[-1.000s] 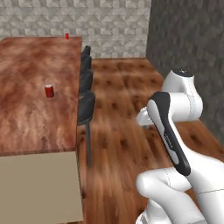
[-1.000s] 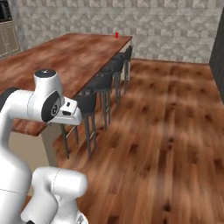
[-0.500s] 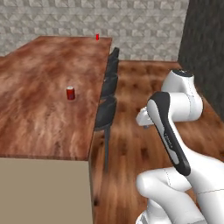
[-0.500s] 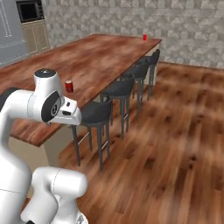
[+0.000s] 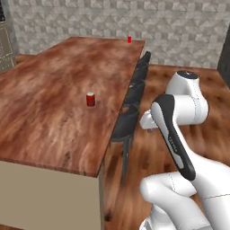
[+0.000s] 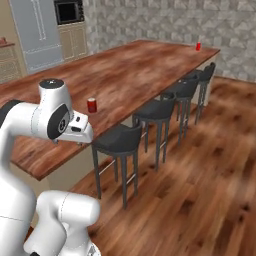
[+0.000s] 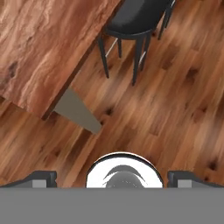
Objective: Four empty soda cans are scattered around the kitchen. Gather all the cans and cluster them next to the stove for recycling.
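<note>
We are facing the wooden island, fingers spread fully and holding nothing, readying for the near can; another can waits far off

Wooden counter corner over plank floor; black stool beside it; end effector spread wide.

The base turns, so both base views shift as a whole; the objects themselves do not appear to move. The near soda can now sits closer to centre on the surface. The far soda can shifts rightward. A microwave and tall cabinets enter the right base view. The arm posture looks unchanged.
</note>
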Tool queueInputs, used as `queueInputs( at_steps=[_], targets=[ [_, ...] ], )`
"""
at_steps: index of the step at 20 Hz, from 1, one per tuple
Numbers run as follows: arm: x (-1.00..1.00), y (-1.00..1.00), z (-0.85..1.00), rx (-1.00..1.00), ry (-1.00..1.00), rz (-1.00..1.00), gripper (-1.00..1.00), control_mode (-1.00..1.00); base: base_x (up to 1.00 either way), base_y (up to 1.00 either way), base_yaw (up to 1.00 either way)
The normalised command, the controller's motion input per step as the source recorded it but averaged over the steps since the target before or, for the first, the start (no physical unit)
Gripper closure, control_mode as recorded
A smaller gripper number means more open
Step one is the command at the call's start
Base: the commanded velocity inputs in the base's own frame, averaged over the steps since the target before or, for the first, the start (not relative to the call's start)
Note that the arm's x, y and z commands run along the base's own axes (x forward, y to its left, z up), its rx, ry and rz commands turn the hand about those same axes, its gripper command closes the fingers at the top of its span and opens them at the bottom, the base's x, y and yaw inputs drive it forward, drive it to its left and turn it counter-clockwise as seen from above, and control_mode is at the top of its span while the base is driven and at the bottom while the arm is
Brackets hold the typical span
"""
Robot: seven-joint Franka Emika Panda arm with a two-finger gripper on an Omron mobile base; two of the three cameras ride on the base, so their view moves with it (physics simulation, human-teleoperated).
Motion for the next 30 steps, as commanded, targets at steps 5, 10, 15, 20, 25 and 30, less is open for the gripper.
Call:
queueInputs(
  at_steps=[5, 10, 15, 20, 25, 30],
  targets=[
    [0.00, 0.00, 0.00, 0.00, 0.00, 0.00, -1.00, 1.00, 0.45, -0.24, 0.33],
    [0.00, 0.00, 0.00, 0.00, 0.00, 0.00, -1.00, 1.00, 0.44, -0.24, 0.34],
    [0.00, 0.00, 0.00, 0.00, 0.00, 0.00, -1.00, 1.00, 0.39, -0.23, 0.35],
    [0.00, 0.00, 0.00, 0.00, 0.00, 0.00, -1.00, 1.00, 0.34, -0.23, 0.36],
    [0.00, 0.00, 0.00, 0.00, 0.00, 0.00, -1.00, 1.00, 0.32, -0.22, 0.35],
    [0.00, 0.00, 0.00, 0.00, 0.00, 0.00, -1.00, 1.00, 0.31, -0.22, 0.35]
  ],
)
